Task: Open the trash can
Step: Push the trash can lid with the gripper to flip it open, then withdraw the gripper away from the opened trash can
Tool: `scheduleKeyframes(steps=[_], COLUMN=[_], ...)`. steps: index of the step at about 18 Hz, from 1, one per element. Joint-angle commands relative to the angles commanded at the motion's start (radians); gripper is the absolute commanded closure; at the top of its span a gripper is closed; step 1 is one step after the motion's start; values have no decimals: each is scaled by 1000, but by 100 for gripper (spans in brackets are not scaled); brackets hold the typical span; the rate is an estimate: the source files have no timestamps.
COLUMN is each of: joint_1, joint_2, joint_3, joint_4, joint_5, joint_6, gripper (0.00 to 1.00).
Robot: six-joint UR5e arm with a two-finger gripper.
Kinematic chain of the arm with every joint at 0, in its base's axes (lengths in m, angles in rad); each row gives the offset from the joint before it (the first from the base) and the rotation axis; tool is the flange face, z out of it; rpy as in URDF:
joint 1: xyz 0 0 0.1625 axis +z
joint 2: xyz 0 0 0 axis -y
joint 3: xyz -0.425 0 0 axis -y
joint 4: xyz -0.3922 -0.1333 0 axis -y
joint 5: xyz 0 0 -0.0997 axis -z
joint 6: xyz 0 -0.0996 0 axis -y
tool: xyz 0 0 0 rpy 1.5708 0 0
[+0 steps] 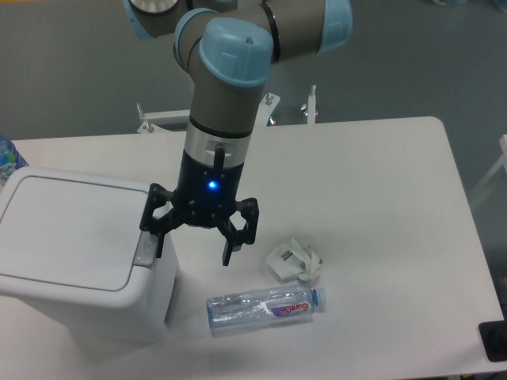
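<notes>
The tool (191, 244) hangs from the arm (226, 103) with its two fingers spread wide and nothing between them, a blue light glowing on its body. One finger (156, 237) sits right at the grey latch (145, 251) of the trash can (79, 253) (whether it actually touches, I can't tell). The can stands at the left edge of the white desk (380, 237), lid down flat. Just beside the other finger lies a crumpled wrapper (295, 259), and nearer the front edge a clear plastic bottle (265, 305) lies on its side.
</notes>
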State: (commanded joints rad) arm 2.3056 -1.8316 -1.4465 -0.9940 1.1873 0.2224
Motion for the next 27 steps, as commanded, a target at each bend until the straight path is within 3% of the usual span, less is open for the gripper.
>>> scheduleKeyframes(steps=[18, 22, 27], joint_1=[-3, 49, 129], joint_2=[9, 9, 9], joint_3=[-6, -9, 3], joint_4=[3, 2, 3], joint_5=[2, 3, 2], joint_6=[15, 43, 198], gripper=[0, 0, 0])
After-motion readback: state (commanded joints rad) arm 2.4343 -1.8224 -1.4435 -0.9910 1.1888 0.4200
